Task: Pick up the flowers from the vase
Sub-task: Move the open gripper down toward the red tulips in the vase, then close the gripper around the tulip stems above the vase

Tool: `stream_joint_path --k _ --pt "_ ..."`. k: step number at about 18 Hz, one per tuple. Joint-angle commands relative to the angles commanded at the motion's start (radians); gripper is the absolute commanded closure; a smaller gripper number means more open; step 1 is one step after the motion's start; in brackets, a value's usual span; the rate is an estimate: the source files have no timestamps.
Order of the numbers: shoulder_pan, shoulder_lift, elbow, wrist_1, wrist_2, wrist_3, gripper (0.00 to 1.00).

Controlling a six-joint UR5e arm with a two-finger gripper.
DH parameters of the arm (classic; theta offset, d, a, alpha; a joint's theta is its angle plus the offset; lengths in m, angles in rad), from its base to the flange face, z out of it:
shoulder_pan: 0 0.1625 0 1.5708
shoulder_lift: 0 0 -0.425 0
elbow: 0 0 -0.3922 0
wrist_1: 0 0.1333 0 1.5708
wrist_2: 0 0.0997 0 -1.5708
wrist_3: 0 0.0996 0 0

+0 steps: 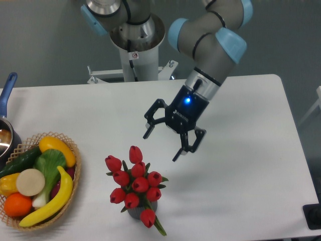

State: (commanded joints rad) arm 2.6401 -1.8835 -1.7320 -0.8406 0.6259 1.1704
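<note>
From the fixed camera I see my gripper with fingers spread wide, holding nothing, just above and right of the flowers — they sit in the vase near the table's front edge. Bare tabletop lies to their right — the basket stands left, near the left edge.

Robotics lab: arm pedestal bolted behind bare white table, plain grey backdrop, staged props like basket of fake produce.
</note>
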Motion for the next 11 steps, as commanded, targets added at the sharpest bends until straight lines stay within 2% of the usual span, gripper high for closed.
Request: stream_joint_path --k 5,11 --pt "-0.037 -0.080 0.066 0.000 -0.003 -0.017 0.00" --pt "-0.055 -0.130 0.109 0.002 -0.031 -0.037 0.00"
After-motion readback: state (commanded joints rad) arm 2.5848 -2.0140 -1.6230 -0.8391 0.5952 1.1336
